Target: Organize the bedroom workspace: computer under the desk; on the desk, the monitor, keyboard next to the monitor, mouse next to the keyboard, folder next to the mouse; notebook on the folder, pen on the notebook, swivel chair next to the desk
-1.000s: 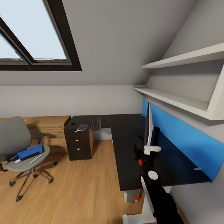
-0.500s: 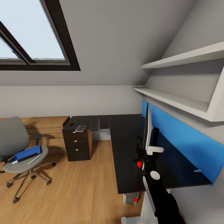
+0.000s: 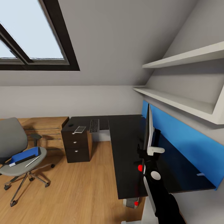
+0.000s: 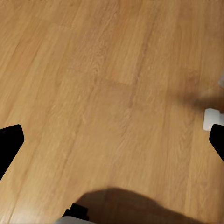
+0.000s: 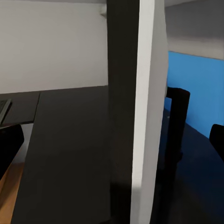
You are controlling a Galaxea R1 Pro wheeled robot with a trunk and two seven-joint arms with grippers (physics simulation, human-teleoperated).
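Monitor upright on desk, edge-on to head camera, at about 3 o'clock from view centre; long axis runs along blue wall panel, screen face toward room. Right gripper spread wide, fingertips at both sides of monitor edge, nothing pinched: judged to be lining up to reposition screen. Left gripper spread, empty, pointing at wooden floor.

Keyboard at far desk wing, long axis toward back wall. Folder and pen lie on swivel chair, at 8 o'clock, awaiting transfer.

Black-and-white arm
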